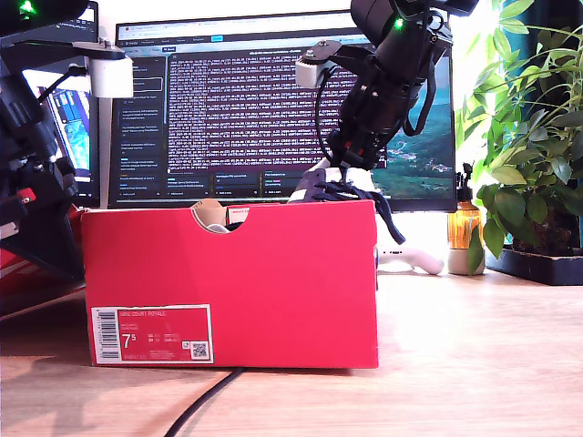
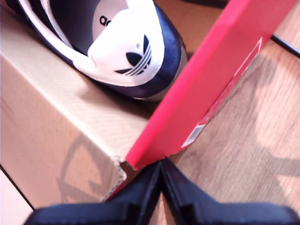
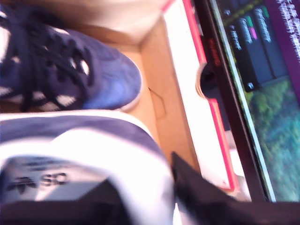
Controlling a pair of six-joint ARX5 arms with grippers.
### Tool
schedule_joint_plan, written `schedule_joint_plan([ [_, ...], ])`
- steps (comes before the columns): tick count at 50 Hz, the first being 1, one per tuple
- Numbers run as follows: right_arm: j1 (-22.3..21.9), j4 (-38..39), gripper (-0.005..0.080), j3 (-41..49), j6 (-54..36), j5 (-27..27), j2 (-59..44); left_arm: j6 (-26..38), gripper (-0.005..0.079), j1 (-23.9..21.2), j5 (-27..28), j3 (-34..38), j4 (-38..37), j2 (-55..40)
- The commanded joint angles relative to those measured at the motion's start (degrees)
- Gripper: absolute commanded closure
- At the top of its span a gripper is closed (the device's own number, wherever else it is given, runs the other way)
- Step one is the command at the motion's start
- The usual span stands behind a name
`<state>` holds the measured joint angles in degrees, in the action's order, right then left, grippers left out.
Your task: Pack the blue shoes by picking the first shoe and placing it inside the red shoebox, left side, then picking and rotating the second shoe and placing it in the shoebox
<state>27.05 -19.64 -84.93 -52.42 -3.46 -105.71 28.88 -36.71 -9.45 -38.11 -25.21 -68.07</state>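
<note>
Exterior: your second gripper [image 1: 351,173] holds the second navy suede sneaker [image 1: 342,193] directly beneath it, over the large red cardboard shoebox [image 1: 228,282]; lower it next, box interior hidden | First wrist: my first gripper [image 2: 161,176] closed, empty, outside the box corner | Second wrist: jaws clamp the heel; first shoe [image 3: 70,70] ahead, blurred.

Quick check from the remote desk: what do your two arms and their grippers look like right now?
Both arms are black. The arm at the exterior view's right has a green indicator light, a white block and black cables. The arm at its left shows another white block. My first gripper has dark tapered fingertips; my second gripper looks black and blurred.
</note>
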Motion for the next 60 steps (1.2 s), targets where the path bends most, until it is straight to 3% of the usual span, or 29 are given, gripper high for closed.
schedule_joint_plan([
  [1,0.70,0.70,0.0502,-0.81,0.00,1.16,-0.68,0.07,0.0759,-0.15,0.24,0.46,1.27,-0.26],
  [13,0.76,2.40,0.0503,-0.81,0.11,2.82,-0.61,-0.07,0.0759,-0.15,0.28,0.46,1.25,-0.26],
  [21,1.36,2.36,0.0511,-2.16,4.94,8.11,-0.50,-0.37,0.0759,-0.15,0.66,0.46,1.27,-0.26],
  [25,1.44,0.98,0.0569,-3.93,9.66,9.46,-0.50,-0.37,0.0759,-0.15,1.16,0.46,1.33,-0.26],
  [31,1.44,-1.49,0.0772,-7.30,15.26,9.42,-0.50,-0.37,0.0759,-0.15,1.53,0.46,2.32,-0.26],
  [44,1.38,-2.29,0.0761,-12.87,20.87,9.44,-0.50,-2.12,0.0759,-0.17,1.53,0.46,-2.67,-0.15],
  [60,1.38,-4.07,0.0761,-13.57,21.20,9.40,-0.50,-6.47,0.0759,-0.33,1.53,0.46,-10.27,3.98],
])
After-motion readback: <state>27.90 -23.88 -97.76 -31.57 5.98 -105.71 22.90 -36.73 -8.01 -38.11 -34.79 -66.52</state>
